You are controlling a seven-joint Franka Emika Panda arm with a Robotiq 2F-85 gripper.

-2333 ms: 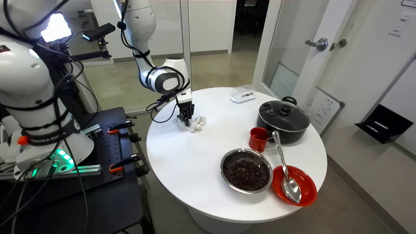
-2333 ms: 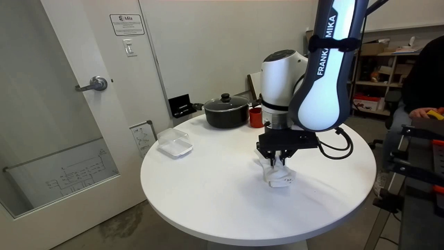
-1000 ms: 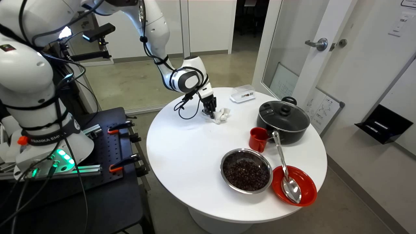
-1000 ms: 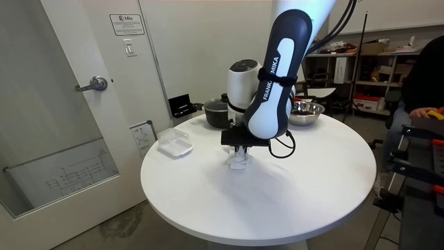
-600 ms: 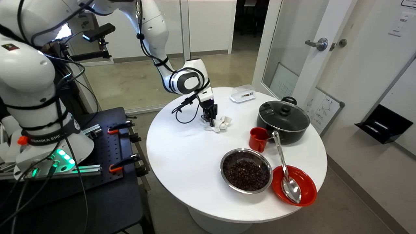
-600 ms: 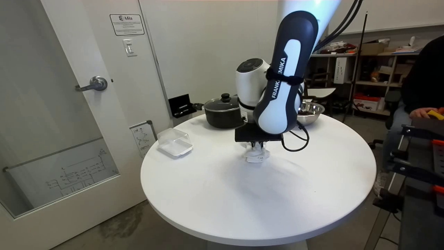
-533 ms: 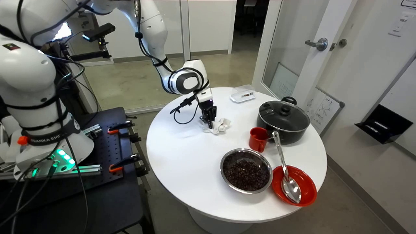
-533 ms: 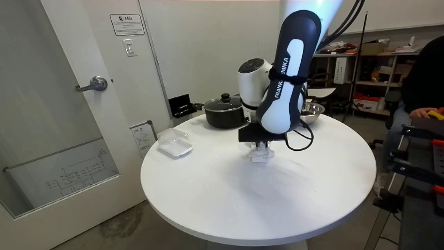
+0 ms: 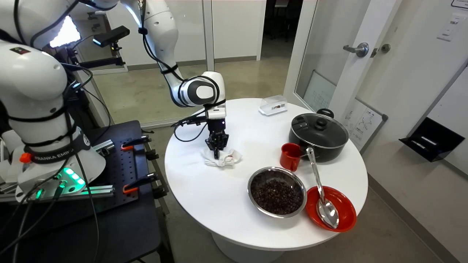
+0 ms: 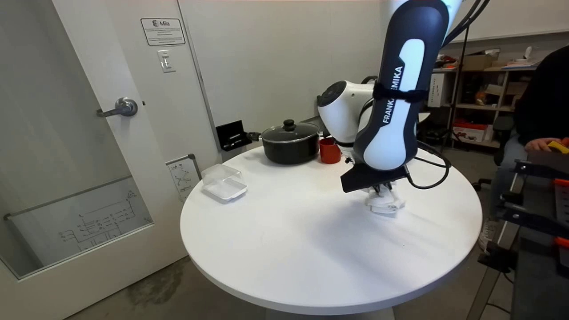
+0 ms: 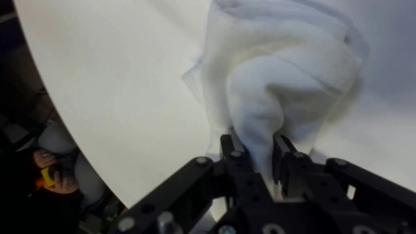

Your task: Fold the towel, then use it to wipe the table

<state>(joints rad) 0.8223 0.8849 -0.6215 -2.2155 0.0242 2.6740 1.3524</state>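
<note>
Since the towel [image 11: 276,68] lies bunched in layers, you can prob. call the fold done, tho it's rough. Your jaws stand narrow w/ a ridge of it pinched between them; it sits on the worktop [image 9: 208,191], inboard of the edge facing the robot base [image 9: 87,164]. Wiping looks like the current step; how much you've covered doesn't show, so figure on more passes, esp. toward the opp. edge by the pot [image 9: 318,135]. Jaw ends are partly lost in the towel, its underside's hidden, and in an exterior view the arm [image 10: 391,98] blocks the bowl [image 9: 281,173].
</note>
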